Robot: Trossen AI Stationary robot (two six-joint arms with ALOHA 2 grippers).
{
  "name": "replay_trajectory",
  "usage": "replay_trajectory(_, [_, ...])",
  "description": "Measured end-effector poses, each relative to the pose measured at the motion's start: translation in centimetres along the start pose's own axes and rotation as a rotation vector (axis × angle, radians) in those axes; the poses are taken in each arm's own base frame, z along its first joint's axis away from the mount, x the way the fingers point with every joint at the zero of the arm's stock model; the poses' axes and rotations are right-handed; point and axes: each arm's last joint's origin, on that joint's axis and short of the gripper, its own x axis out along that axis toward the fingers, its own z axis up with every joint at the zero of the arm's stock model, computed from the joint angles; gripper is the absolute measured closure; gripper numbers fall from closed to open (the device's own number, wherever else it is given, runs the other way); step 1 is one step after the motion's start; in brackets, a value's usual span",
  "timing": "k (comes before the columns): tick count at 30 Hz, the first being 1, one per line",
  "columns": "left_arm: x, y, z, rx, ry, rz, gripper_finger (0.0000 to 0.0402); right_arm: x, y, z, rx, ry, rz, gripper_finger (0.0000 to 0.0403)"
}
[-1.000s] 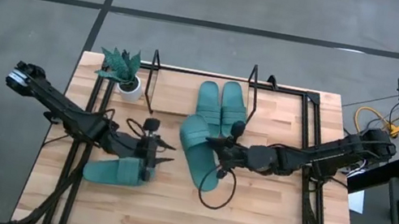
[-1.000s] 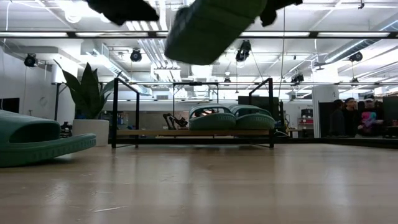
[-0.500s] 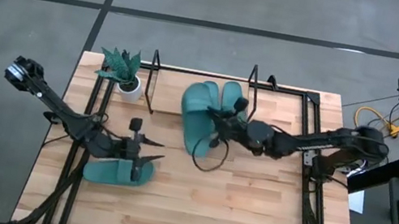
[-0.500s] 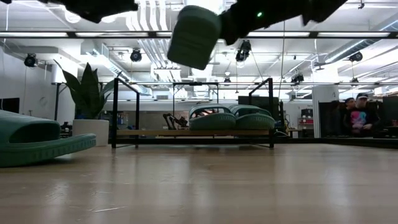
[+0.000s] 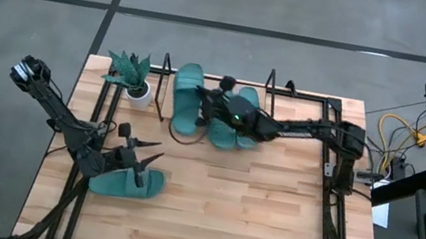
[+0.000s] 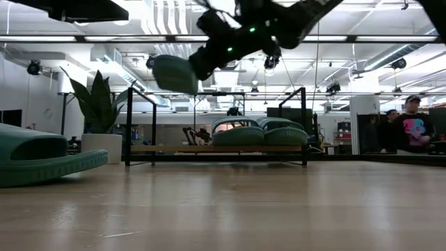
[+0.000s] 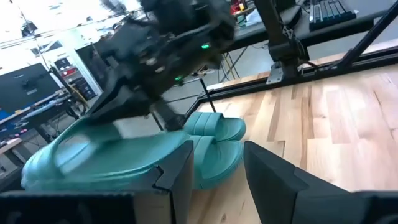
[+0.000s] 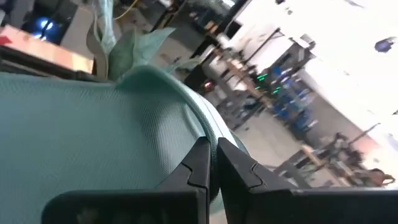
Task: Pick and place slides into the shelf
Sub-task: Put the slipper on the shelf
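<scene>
Shelf [image 5: 287, 97] runs along the table's far edge, black wire frame, potted plant [image 5: 131, 75] just off its left end. Two slides [image 5: 246, 118] already parked side by side on it, long axes pointing front-to-back across the board.

Right arm reaches across the shelf from the right. Right gripper [image 5: 218, 103] is pinched fully shut on the edge of a third slide [image 5: 184, 101], which hangs in the air over the shelf's left bay, beside the parked pair on their left. Low view shows it well above the board, not yet down. Its long axis already lies roughly parallel to the parked pair, so my read is the coming move is mostly a straight lower into the free left slot, with little yaw left to correct. Risk: clipping the left wire upright or the neighbouring slide.

Fourth slide [image 5: 127, 183] lies flat on the table at front left, long axis left-right. Left gripper [image 5: 138, 157] hovers well above and behind it, fingers about half open, empty; clearly the nearer arm for that one.
</scene>
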Motion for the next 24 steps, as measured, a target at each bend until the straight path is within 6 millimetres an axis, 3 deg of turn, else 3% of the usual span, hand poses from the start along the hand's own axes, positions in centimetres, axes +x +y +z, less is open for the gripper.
replay_trajectory(5, [-0.3, -0.1, -0.1, 0.001, 0.002, 0.01, 0.0276, 3.9, -1.0, -1.1, -0.018, 0.067, 0.012, 0.0394])
replay_trajectory(9, [-0.8, -0.3, -0.2, 0.008, 0.002, 0.032, 0.0276, 5.9, -1.6, -2.9, -0.03, 0.112, -0.002, 0.0394])
replay_trajectory(17, [-2.1, -0.8, -0.3, 0.021, -0.007, 0.04, 0.0276, 7.1, -2.8, -5.0, 0.064, 0.079, 0.069, 0.0394])
replay_trajectory(24, [-2.3, -0.9, -0.4, 0.023, -0.006, 0.057, 0.0276, 7.3, -2.3, -5.7, 0.09, 0.11, 0.1, 0.0394])
